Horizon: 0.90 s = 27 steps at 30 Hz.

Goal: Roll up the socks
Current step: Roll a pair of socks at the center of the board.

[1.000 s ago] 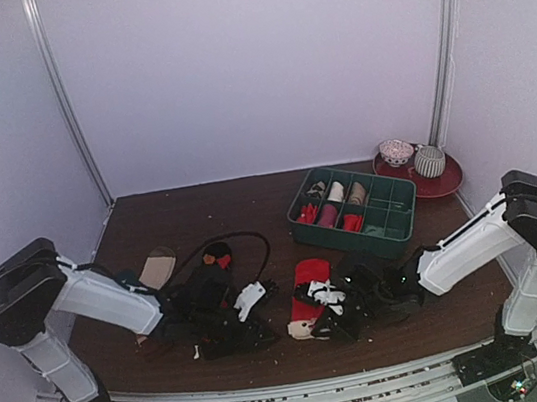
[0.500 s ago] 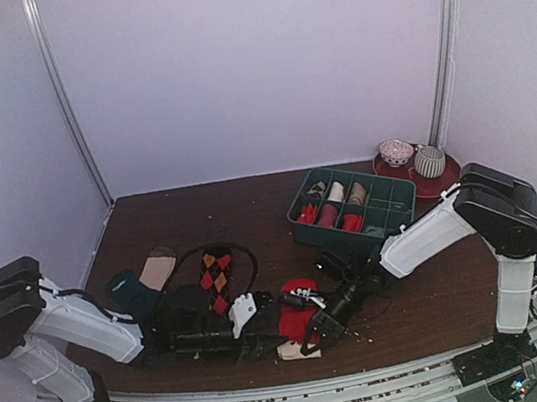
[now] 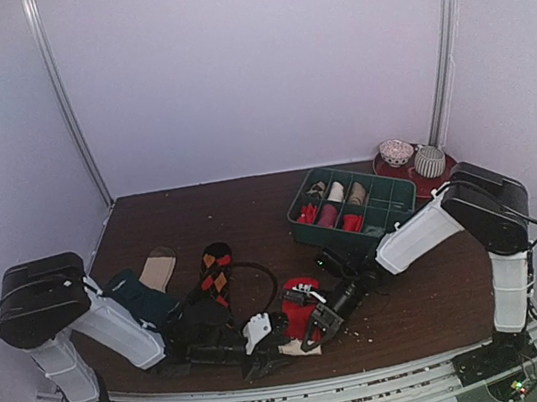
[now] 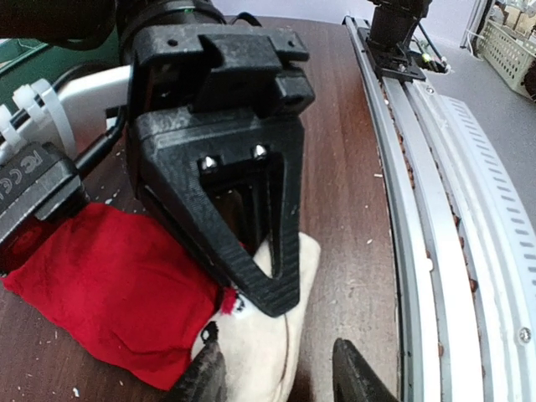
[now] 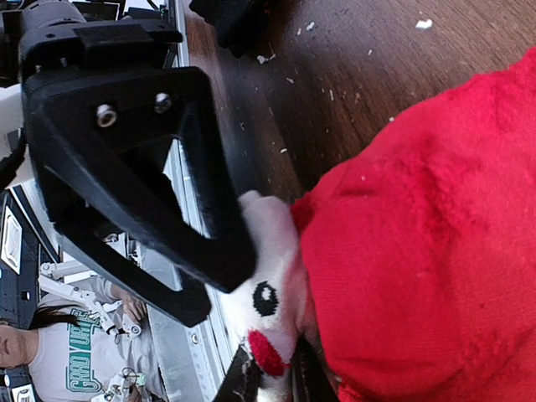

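Observation:
The red sock (image 3: 301, 302) lies bunched near the table's front edge, its beige cuff (image 3: 297, 348) toward the rail. My right gripper (image 5: 276, 381) is shut on that cuff (image 5: 268, 285), which carries a black eye and a red spot. The red body (image 5: 427, 251) bulges beside it. My left gripper (image 4: 280, 377) is open. One fingertip rests over the cuff (image 4: 268, 343) and the other stands on bare wood beside it. The right gripper's black finger (image 4: 251, 218) presses the cuff just ahead. The argyle sock (image 3: 216, 269) lies flat behind the left arm.
A dark teal sock with a beige toe (image 3: 147, 283) lies at the left. A green divided tray (image 3: 399, 210) with rolled socks stands at the back right, and a red plate (image 3: 447, 179) with a patterned bowl and a striped pot behind it. The metal rail (image 4: 435, 209) runs close to the cuff.
The right gripper has drawn the red sock from flat into a bunch and swung left. The left gripper has moved toward the front rail beside the cuff. The argyle sock is now uncovered.

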Motion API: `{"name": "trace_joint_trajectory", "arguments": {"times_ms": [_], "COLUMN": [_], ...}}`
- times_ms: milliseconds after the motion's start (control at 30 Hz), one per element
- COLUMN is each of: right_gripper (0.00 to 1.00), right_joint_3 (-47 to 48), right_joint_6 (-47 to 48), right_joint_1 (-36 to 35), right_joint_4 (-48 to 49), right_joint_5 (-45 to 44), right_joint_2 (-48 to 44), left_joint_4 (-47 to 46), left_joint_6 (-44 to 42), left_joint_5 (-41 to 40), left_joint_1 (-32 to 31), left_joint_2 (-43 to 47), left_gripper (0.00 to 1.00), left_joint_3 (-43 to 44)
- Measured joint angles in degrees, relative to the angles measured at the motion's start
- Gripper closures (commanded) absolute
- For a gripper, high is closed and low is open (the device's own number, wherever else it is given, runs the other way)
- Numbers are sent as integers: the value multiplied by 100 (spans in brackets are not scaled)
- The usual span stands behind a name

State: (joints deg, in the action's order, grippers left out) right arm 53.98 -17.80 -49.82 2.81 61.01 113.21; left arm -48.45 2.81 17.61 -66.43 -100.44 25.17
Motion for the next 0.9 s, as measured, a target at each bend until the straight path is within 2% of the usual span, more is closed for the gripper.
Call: {"name": "trace_joint_trajectory", "arguments": {"times_ms": [133,300,433,633,900], "right_gripper": [92,92,92,92,92], "right_joint_3": [0,11,11,20,22], "right_joint_6": [2,33,61,127,166], "right_joint_1": [15,33,37,42,42], "right_joint_4": [-17,-79,-118,-146,-168], "right_joint_5": [39,151,197,203,205], "right_joint_2": [15,57,59,63,63], "left_joint_4": [-225,-516,-632,-918,-984], "left_joint_6": [0,7,13,42,46], "left_joint_5": [-57,-101,-168,-378,-599], "left_joint_1": [0,2,0,0,0], "left_joint_2": [-310,-518,-638,-584,-356], "left_gripper": [58,63,54,50,51], "left_joint_3": [94,105,146,-131,-404]}}
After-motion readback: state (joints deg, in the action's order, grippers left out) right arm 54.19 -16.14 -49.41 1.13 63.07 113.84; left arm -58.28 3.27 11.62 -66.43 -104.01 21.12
